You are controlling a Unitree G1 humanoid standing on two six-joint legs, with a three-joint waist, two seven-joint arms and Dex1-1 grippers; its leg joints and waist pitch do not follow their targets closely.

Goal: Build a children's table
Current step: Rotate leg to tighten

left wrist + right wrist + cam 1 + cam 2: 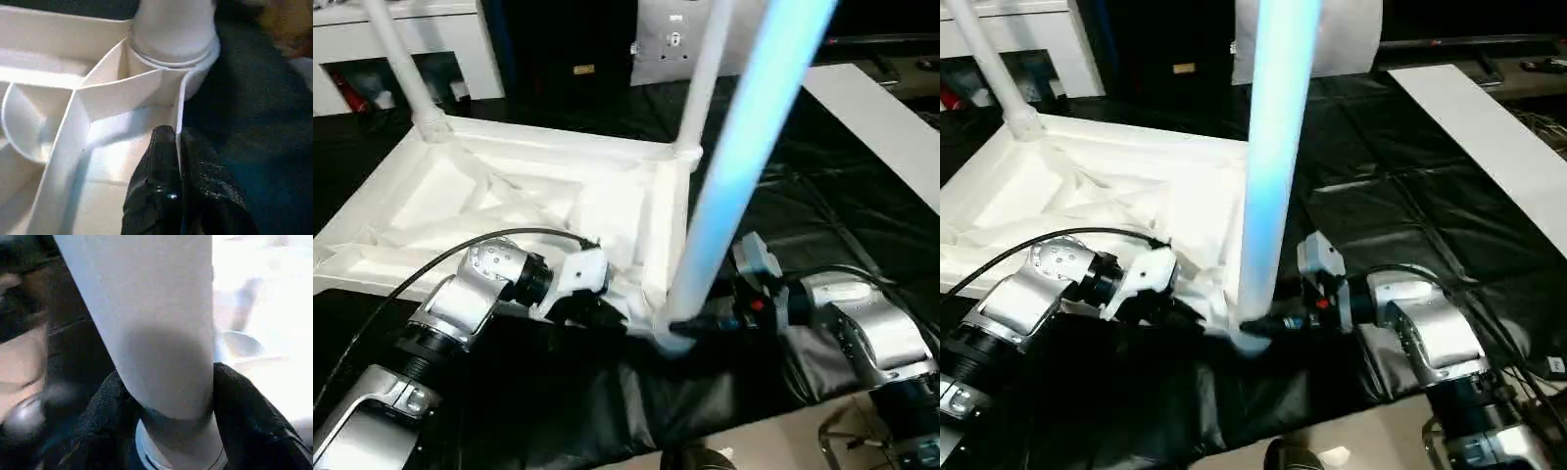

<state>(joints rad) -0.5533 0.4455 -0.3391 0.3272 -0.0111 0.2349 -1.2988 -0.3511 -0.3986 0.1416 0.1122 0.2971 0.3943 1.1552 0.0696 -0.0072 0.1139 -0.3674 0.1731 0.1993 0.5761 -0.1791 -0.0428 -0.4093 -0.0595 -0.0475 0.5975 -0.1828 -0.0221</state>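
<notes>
The white table top [509,196] lies upside down on black cloth, its ribs facing up. Two white legs [401,69] [705,78] stand in its far corner sockets. A third leg [1273,147] stands upright in the near right corner socket [171,44]. My right gripper [1258,328] is shut on this leg just above the socket, with a black finger [244,411] on each side of the tube. My left gripper [607,308] is beside that corner, shut on the thin raised rim [178,107] of the table top.
Black cloth [822,215] covers the work surface. A long white board [881,117] lies at the far right. White furniture [411,39] stands behind the table top at the back left. Tan floor [783,441] shows at the near edge.
</notes>
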